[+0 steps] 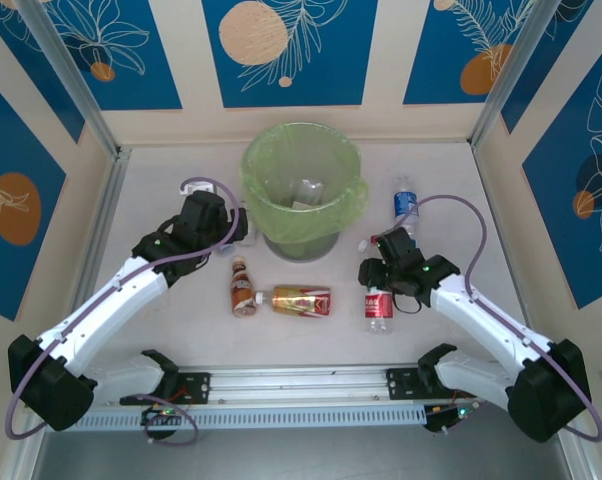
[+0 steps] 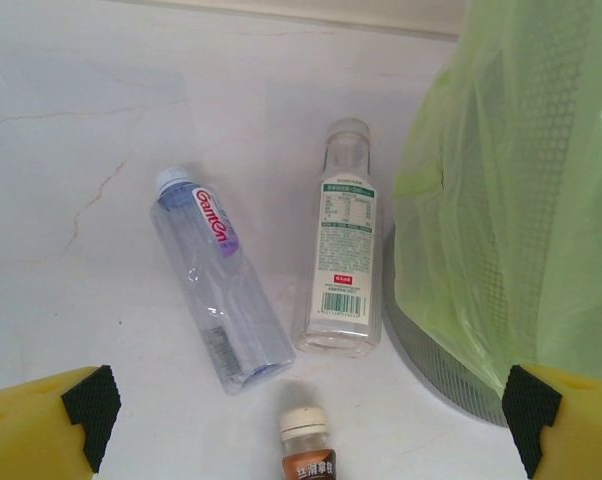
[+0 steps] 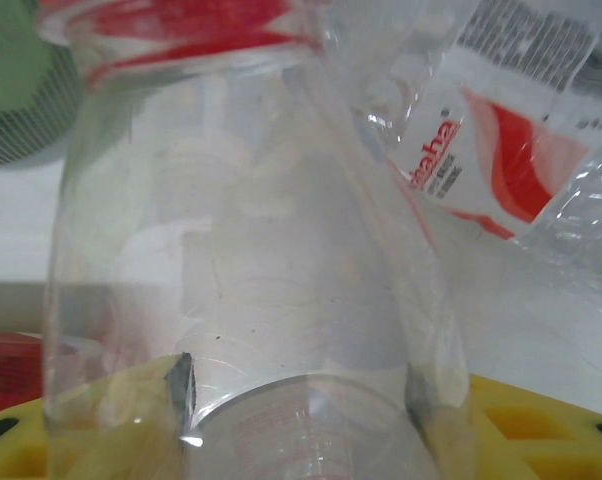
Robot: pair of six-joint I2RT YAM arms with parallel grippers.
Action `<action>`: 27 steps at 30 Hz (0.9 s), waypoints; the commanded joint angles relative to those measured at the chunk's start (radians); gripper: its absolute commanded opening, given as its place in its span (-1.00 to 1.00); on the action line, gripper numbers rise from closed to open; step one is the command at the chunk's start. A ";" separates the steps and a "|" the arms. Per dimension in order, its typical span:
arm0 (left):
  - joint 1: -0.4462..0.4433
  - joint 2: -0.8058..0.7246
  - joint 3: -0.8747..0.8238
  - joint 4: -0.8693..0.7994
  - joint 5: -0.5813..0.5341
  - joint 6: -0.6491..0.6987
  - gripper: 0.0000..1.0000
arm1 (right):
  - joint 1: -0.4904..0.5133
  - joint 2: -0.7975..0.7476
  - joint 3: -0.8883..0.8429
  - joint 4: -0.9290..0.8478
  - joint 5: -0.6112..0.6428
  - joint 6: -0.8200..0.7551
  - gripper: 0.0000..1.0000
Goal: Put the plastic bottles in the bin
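Note:
The bin (image 1: 301, 190), grey mesh with a lime-green bag, stands at the middle back. My right gripper (image 1: 378, 278) (image 3: 299, 395) is shut on a clear plastic bottle (image 3: 251, 250) (image 1: 379, 308) with a red label; both pads press its sides. A crumpled red-white labelled bottle (image 3: 501, 140) lies just right of it. My left gripper (image 1: 231, 232) (image 2: 311, 420) hangs open left of the bin (image 2: 521, 200), above an amber white-capped bottle (image 2: 306, 440) (image 1: 243, 285). Beyond it lie a clear blue-tinted bottle (image 2: 216, 275) and a clear white-labelled bottle (image 2: 343, 250).
A red-gold labelled bottle (image 1: 301, 300) lies on the table in front of the bin. A blue-labelled bottle (image 1: 405, 200) lies to the bin's right. Patterned walls enclose the table on three sides, and a metal rail (image 1: 301, 385) runs along the near edge.

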 commanded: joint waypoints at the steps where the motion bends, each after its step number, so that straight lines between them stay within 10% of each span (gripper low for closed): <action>1: 0.009 -0.009 0.019 -0.008 -0.032 -0.024 0.99 | -0.020 -0.066 0.001 0.018 0.024 0.009 0.09; 27: 0.013 -0.063 -0.065 0.204 0.262 0.075 0.99 | -0.105 -0.133 0.410 0.224 -0.301 -0.209 0.13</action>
